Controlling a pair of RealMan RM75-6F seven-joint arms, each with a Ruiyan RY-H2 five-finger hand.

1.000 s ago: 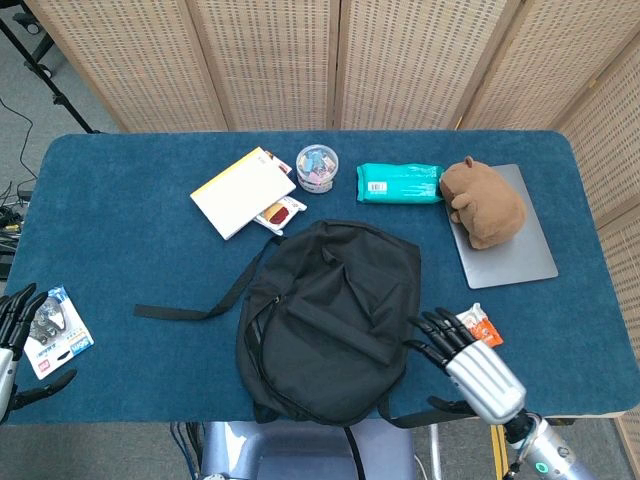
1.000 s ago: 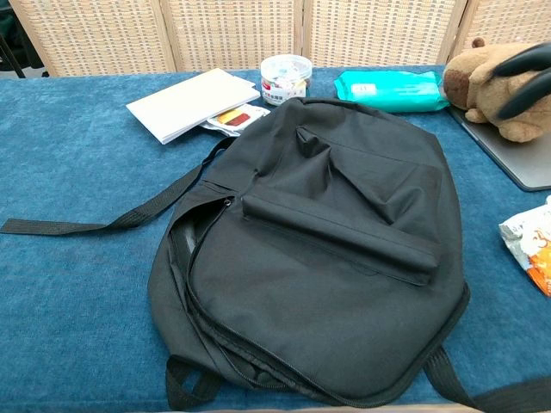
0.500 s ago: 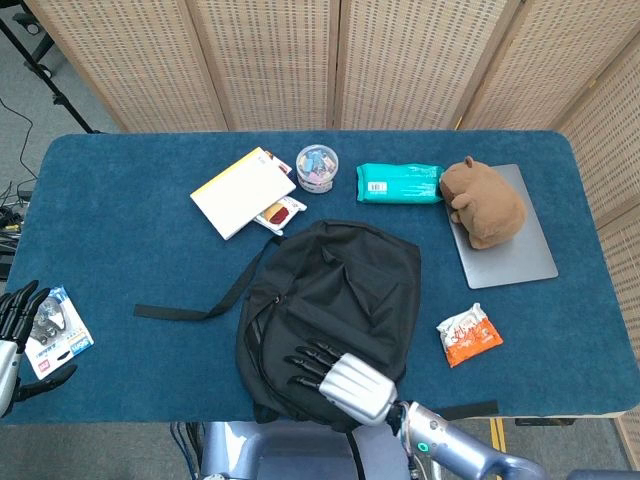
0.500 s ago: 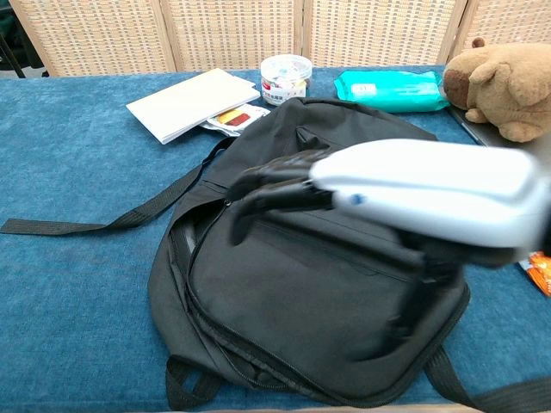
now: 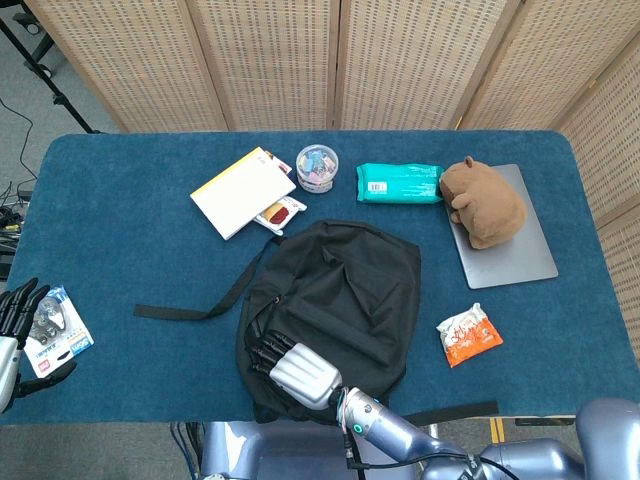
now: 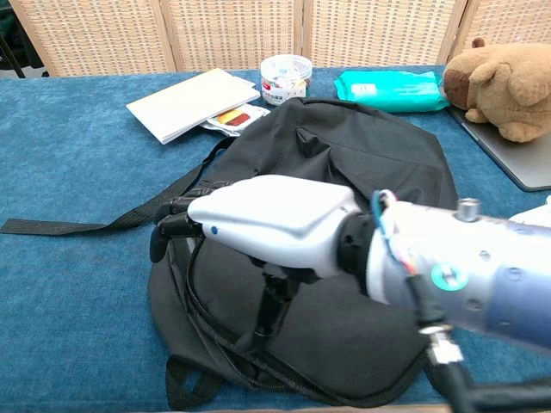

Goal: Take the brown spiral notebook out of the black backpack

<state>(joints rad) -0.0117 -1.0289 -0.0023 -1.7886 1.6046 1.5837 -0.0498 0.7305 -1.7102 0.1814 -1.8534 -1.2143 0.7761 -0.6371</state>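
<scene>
The black backpack (image 5: 340, 300) lies flat in the middle of the blue table, its strap trailing left; in the chest view the backpack (image 6: 370, 163) fills the centre. My right hand (image 5: 290, 365) hovers over its front left part, by the zipper edge, fingers spread and pointing left, holding nothing; the chest view shows this right hand (image 6: 258, 225) large over the bag. My left hand (image 5: 12, 330) rests open at the table's left edge. No brown spiral notebook shows in either view.
A white-and-yellow pad (image 5: 242, 192), a small card, a tub (image 5: 317, 168), a teal wipes pack (image 5: 400, 183), and a brown plush (image 5: 483, 202) on a grey laptop (image 5: 520, 255) lie behind the bag. An orange packet (image 5: 468, 335) lies right, a blister pack (image 5: 55, 332) left.
My right hand swept from the table's right front, beside the orange packet, leftward across the backpack to its front left zipper edge. The left hand stayed put.
</scene>
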